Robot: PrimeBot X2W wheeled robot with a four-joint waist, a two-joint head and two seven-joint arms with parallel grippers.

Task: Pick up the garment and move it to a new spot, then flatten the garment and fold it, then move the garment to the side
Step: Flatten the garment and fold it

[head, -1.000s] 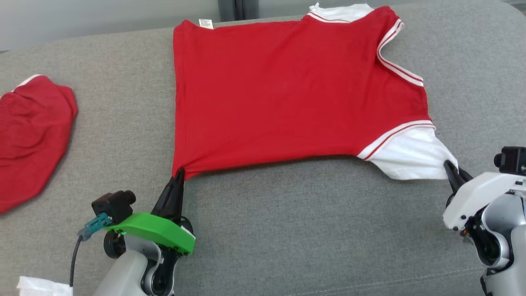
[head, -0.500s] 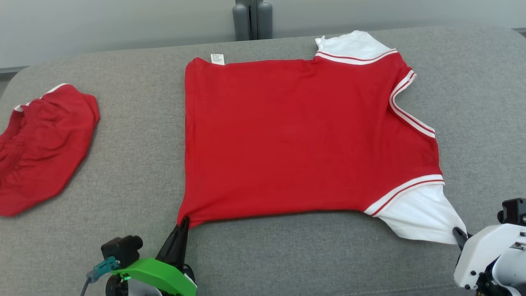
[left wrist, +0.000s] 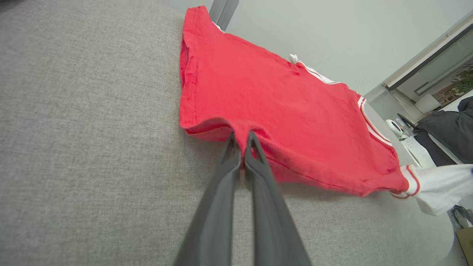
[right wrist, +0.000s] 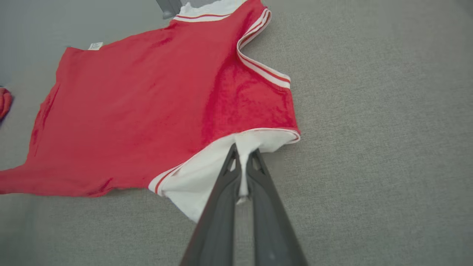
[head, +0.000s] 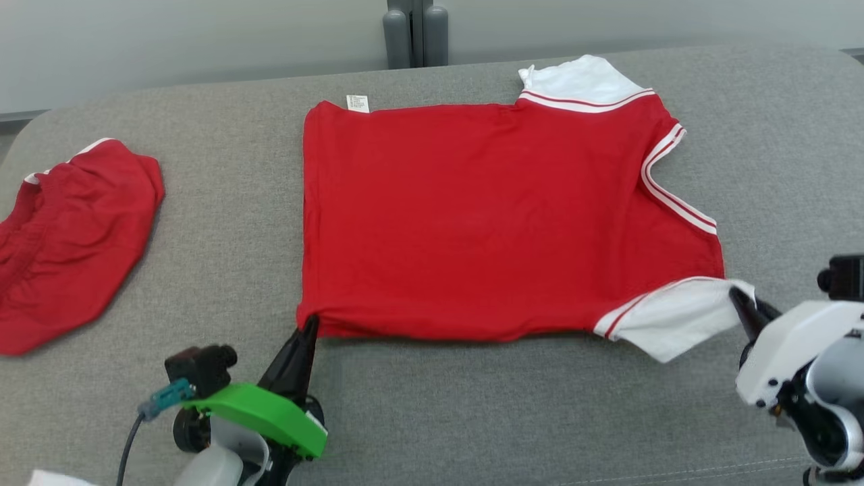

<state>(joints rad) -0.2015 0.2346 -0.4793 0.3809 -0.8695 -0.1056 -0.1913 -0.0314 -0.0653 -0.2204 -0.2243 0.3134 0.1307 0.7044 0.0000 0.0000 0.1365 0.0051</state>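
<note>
The red shirt (head: 499,216) lies spread across the grey cushion (head: 472,418). The left gripper (head: 310,324) clamps its near-left hem corner and the right gripper (head: 735,294) pinches the near white sleeve (head: 675,317), holding that edge raised, probably to fold it over.

support: grey upholstered surface (head: 223,270) | on it: red shirt (head: 486,223) spread at centre; crumpled red garment (head: 67,236) at left

red knit-cloth shirt with white sleeves (head: 499,223) looks soft and matt, grey padded surface (head: 472,412) is coarse matt woven fabric, long dark fingers (left wrist: 221,210) are smooth matt plastic, green wrist cover (head: 263,413) is smooth slightly glossy plastic.
</note>
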